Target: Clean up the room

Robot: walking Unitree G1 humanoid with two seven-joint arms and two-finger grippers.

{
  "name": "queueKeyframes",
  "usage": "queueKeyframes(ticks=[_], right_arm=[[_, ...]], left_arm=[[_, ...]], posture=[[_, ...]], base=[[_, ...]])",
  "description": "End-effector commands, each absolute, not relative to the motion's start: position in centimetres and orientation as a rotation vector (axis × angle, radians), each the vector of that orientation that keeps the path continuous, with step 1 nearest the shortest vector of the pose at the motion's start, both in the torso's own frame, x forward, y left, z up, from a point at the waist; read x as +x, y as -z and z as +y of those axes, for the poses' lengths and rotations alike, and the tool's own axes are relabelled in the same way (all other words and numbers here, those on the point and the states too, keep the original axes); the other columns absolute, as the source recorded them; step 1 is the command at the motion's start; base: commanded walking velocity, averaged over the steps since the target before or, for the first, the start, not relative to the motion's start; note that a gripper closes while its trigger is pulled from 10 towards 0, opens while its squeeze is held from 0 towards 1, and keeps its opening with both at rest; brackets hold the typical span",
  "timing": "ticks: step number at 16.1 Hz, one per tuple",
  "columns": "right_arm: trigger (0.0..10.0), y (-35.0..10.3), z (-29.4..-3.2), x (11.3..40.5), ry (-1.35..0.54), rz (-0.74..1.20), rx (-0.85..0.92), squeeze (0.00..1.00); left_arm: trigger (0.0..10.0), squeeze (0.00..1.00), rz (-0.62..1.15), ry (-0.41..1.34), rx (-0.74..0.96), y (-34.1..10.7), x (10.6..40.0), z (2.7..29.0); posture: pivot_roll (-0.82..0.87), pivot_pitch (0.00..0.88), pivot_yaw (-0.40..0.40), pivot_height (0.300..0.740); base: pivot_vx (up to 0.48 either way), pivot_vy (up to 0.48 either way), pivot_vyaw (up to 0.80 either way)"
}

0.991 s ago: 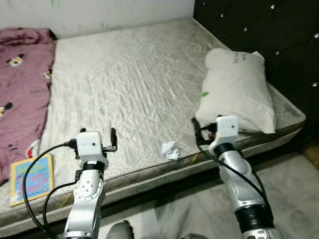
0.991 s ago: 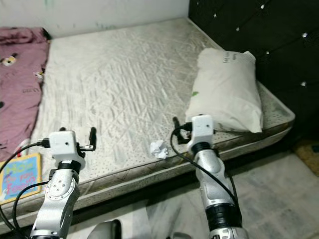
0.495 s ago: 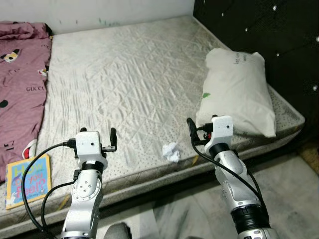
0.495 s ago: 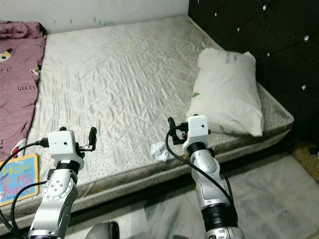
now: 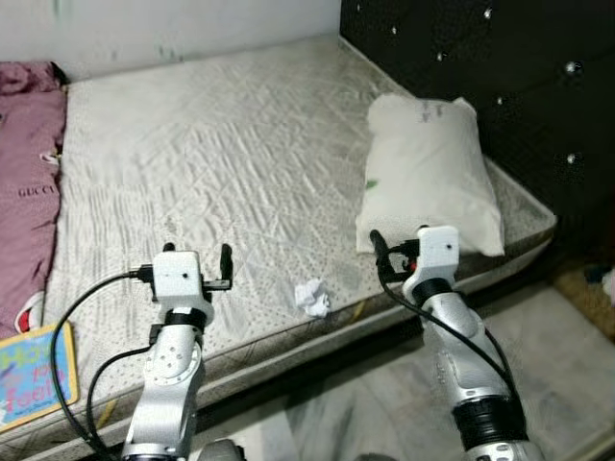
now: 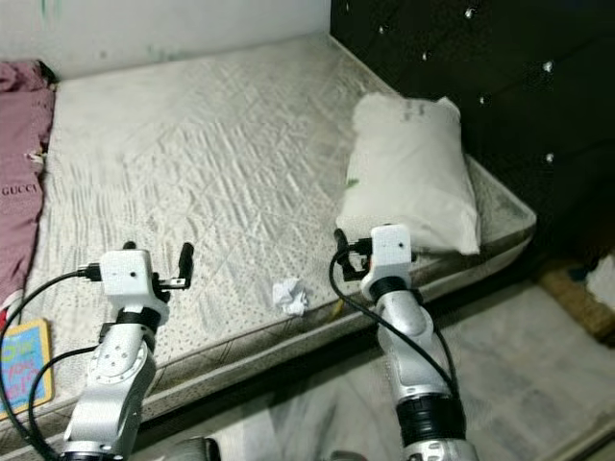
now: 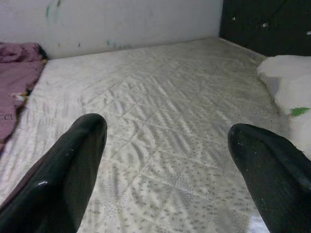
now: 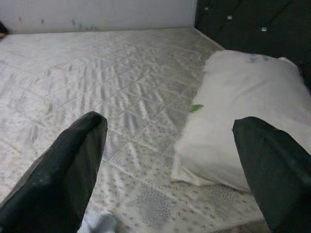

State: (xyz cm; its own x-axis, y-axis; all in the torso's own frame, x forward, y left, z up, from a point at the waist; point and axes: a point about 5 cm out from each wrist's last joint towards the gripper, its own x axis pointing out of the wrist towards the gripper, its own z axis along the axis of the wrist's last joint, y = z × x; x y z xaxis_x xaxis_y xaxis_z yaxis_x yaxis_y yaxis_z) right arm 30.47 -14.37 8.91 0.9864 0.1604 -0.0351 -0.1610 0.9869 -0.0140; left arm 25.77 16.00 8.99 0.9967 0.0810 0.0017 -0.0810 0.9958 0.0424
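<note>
Between the two grippers, a crumpled paper lies on the mattress. The right gripper, spread and empty, hovers just beside it, likely for pickup; the left gripper is spread too

Both my arms are reaching forward, fingers spread.

I am holding my left gripper and my right gripper raised over the near edge of the mattress, wrists level, each with its two black fingers wide apart and gripping nothing.
</note>
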Motion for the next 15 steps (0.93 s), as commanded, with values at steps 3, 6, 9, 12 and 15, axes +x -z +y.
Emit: queueKeyframes(ticks=[3, 6, 9, 12, 15], right_arm=[[10.0, -9.3, -13.83, 30.66, -0.175, 0.019, -0.009, 0.0], [10.0, -9.45, -13.59, 30.58, -0.204, 0.007, -0.022, 0.0], [10.0, -9.29, -13.74, 30.67, -0.192, 0.018, -0.013, 0.0], [10.0, -9.31, -13.73, 30.67, -0.192, 0.017, -0.012, 0.0], [10.0, -9.24, -13.67, 30.62, -0.194, 0.019, -0.015, 0.0]], left_arm=[[10.0, 0.0, 0.014, -0.117, 0.052, -8.61, 25.53, 16.7], [10.0, 0.0, 0.019, -0.1, 0.052, -8.56, 25.62, 16.51], [10.0, 0.0, 0.014, -0.093, 0.032, -8.57, 25.56, 16.47], [10.0, 0.0, 0.012, -0.088, 0.031, -8.57, 25.51, 16.39], [10.0, 0.0, 0.015, -0.085, 0.029, -8.5, 25.41, 16.35]], posture=[[-0.03, 0.093, -0.012, 0.74], [-0.03, 0.088, -0.014, 0.74], [-0.03, 0.087, -0.018, 0.74], [-0.03, 0.087, -0.018, 0.74], [-0.03, 0.088, -0.018, 0.74]], base=[[0.0, 0.0, 0.0], [0.0, 0.0, 0.76], [0.0, 0.0, 0.33], [0.175, 0.0, 0.0], [0.261, 0.0, 0.0]])
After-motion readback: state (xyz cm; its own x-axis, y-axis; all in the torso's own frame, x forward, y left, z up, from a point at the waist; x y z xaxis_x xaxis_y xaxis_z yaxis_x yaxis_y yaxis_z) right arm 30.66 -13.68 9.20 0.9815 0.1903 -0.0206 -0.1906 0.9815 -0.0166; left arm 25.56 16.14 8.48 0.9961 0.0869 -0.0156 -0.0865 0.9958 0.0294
